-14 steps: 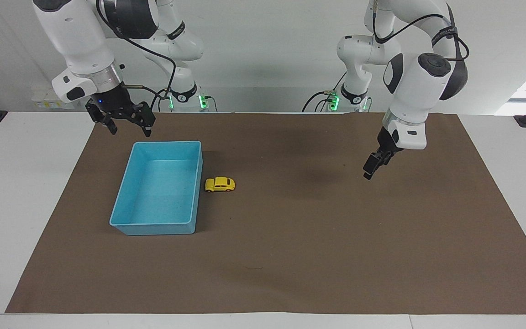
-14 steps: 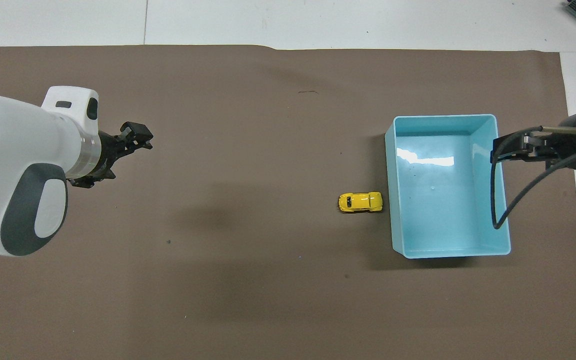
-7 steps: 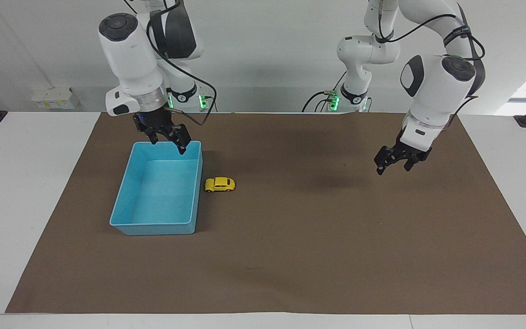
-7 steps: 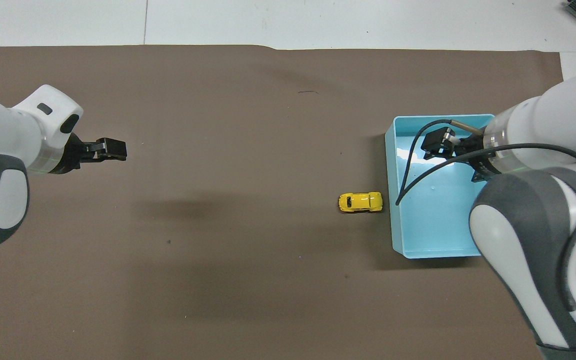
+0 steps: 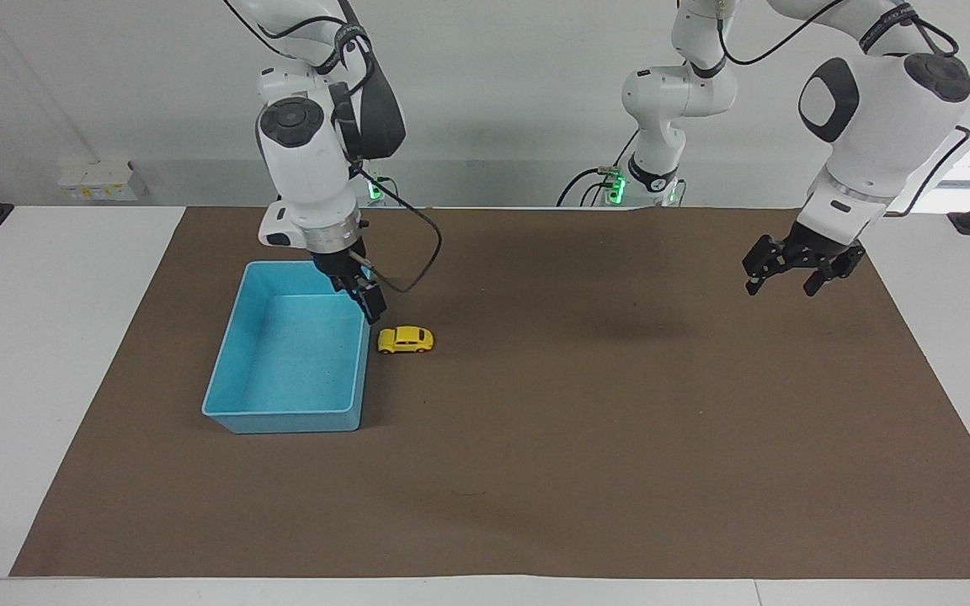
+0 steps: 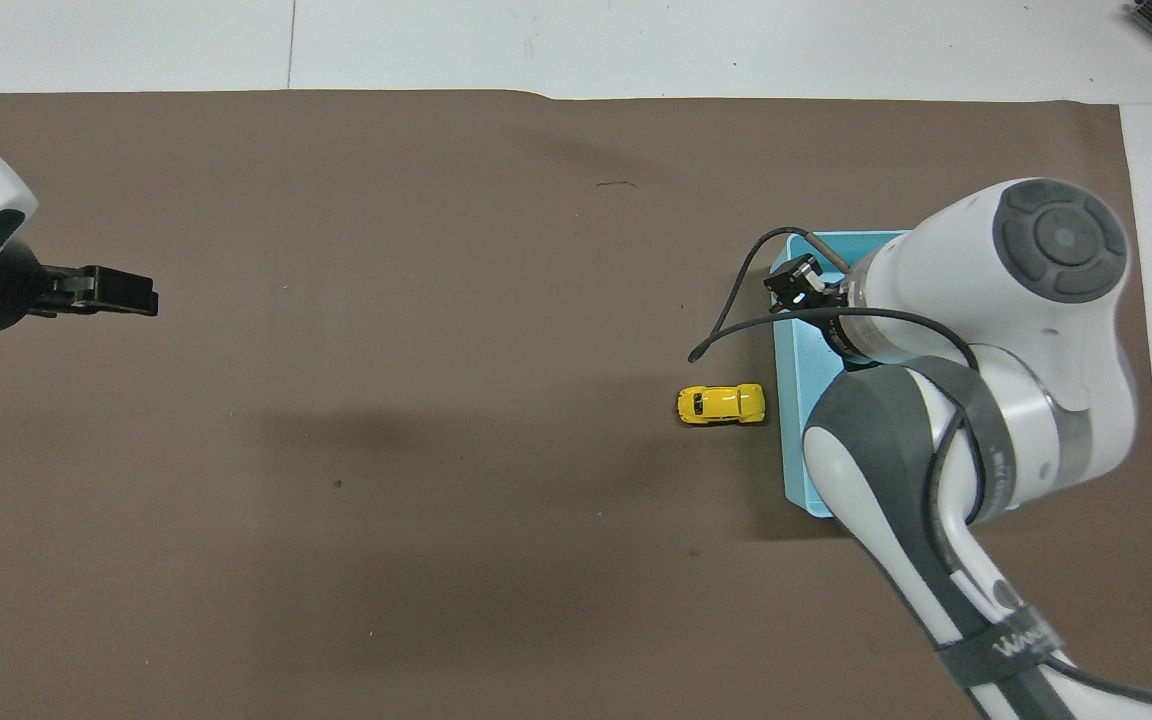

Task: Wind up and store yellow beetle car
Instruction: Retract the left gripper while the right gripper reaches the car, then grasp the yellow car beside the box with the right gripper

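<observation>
The blue bin [image 5: 291,349] stood on the brown mat [image 5: 535,438] that covered the worktop [image 5: 47,337], toward the right arm's end, and serves here as the landmark. The right end effector [image 5: 367,305] hung over the bin's edge on the car's side, at the corner nearer the robots — above the rim and not touching the car; whether its fingers were spread or pressed together could not be told. The yellow beetle car [image 5: 406,339] sat upright on its wheels on the mat just beside the bin's long wall, apart from it by a narrow gap, its length set across the wall. The left end effector [image 5: 796,269] hovered well apart from the bin over the mat at the left arm's end — fingers spread, holding nothing.
</observation>
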